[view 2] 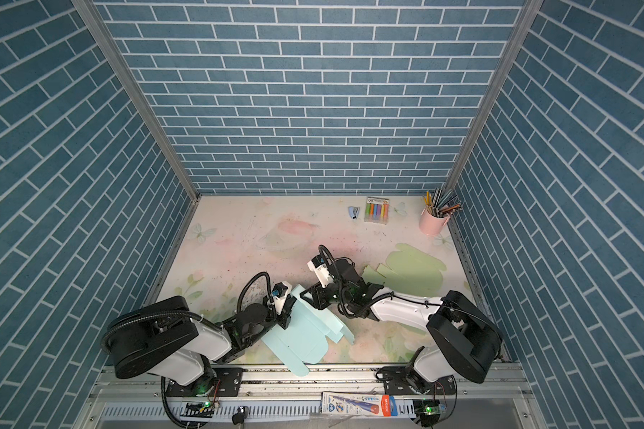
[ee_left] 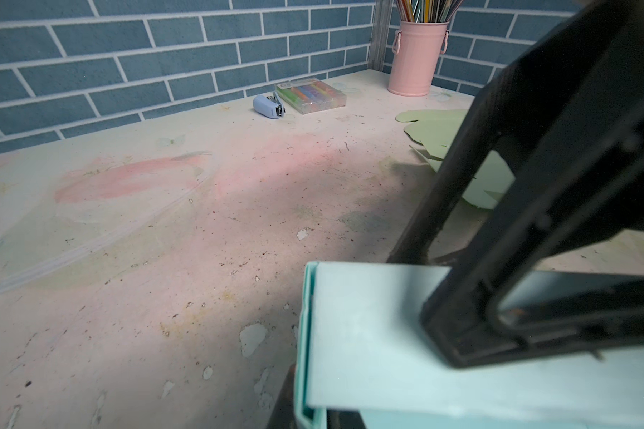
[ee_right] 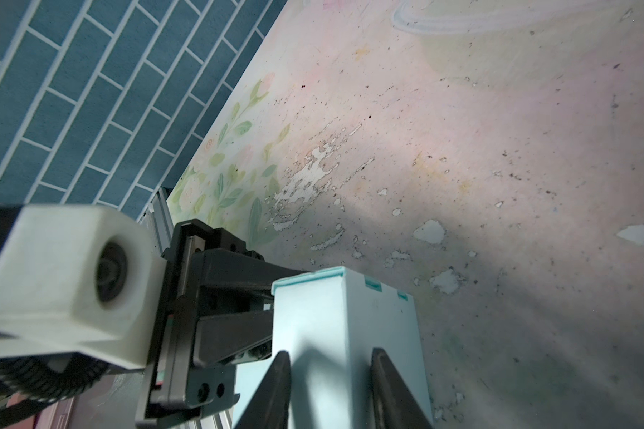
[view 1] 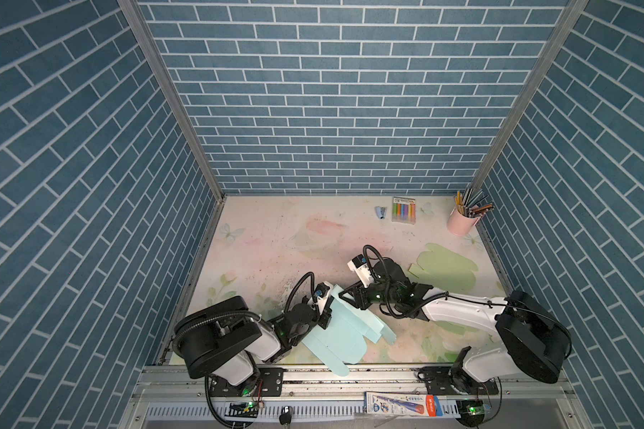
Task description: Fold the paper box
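Note:
The light blue paper box, partly folded, lies at the table's front middle, and one flap hangs over the front edge. My left gripper is at its left side. In the left wrist view, my left gripper is slightly open around the doubled wall edge of the paper box. My right gripper meets the box's far end. In the right wrist view, my right gripper is closing on the raised folded wall of the paper box from both sides, facing the left gripper.
A flat green paper cutout lies behind the right arm. At the back right stand a pink cup of pencils, a marker box and a small blue stapler. A printed package rests on the front rail.

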